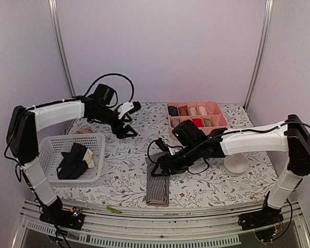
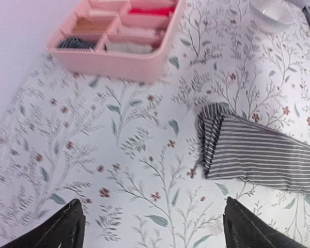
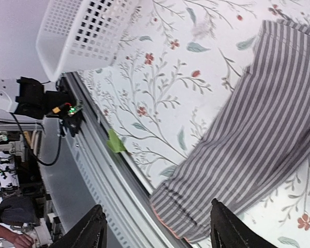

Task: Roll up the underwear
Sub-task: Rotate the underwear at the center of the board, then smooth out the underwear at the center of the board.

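At the near edge of the flowered table (image 1: 119,160), a grey-and-white striped underwear (image 1: 157,187) was laid out as a long folded strip, its near end reaching just over the edge beside a small green scrap (image 1: 112,210). In the right wrist view the strip (image 3: 258,119) was seen lying flat and slantwise. In the left wrist view its far end (image 2: 212,134) was seen bunched into folds.

To the near left, a white mesh basket (image 1: 51,140) was placed, with a black garment (image 1: 72,163) and a cream one (image 1: 91,161) heaped inside.

The right gripper (image 1: 160,164) was held low over the far part of the strip. Its fingers (image 3: 90,232) were spread wide, and nothing was gripped between them. A white bowl (image 1: 236,164) was set to its right.

Farther back on the left, the left gripper (image 1: 125,132) was poised above bare cloth, well apart from the strip. Its fingers (image 2: 62,227) were likewise parted widely and empty.

At the back right, a pink divided tray (image 1: 223,120) was placed, with rolled pieces of black, brown, cream and red lodged in its compartments.
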Available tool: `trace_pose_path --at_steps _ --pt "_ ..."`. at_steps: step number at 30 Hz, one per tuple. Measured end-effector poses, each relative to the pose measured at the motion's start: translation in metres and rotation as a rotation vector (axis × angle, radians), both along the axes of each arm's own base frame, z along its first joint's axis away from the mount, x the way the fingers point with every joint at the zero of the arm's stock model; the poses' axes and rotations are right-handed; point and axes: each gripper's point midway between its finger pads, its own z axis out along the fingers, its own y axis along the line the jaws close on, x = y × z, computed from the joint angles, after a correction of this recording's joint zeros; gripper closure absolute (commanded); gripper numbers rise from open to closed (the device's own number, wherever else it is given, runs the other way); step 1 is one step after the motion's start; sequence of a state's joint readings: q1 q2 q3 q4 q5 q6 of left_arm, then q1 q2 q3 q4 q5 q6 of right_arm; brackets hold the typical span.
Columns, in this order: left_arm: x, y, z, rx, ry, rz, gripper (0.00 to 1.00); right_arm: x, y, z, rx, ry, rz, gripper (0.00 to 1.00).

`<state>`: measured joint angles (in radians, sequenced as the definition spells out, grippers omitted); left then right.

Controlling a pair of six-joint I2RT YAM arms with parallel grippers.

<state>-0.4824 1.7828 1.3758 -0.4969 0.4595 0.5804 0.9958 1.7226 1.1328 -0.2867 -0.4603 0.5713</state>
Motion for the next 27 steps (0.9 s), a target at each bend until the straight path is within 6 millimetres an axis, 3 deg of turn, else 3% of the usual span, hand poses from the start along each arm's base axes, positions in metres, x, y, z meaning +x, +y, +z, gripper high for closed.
trace_pose_path --at_steps 4,6,9,13,20,27 --pt "0.012 0.007 0.067 -0.105 -0.147 0.071 0.04 0.004 0.028 0.01 0.091 0.033 0.034 0.29" --pt "0.016 0.009 0.088 -0.143 -0.196 0.098 0.04 0.001 0.042 0.0 0.116 0.086 0.066 0.28" --pt "0.019 0.013 0.108 -0.191 -0.24 0.143 0.04 -0.011 0.051 -0.03 0.134 0.186 0.113 0.28" --pt "0.016 0.018 0.107 -0.215 -0.235 0.179 0.04 -0.035 0.038 -0.074 0.134 0.316 0.142 0.28" --pt "0.01 0.023 0.082 -0.214 -0.147 0.23 0.04 -0.028 0.04 -0.074 0.272 0.403 0.176 0.29" --pt "0.016 0.021 0.053 -0.187 -0.017 0.238 0.04 -0.012 0.037 -0.07 0.314 0.445 0.159 0.29"
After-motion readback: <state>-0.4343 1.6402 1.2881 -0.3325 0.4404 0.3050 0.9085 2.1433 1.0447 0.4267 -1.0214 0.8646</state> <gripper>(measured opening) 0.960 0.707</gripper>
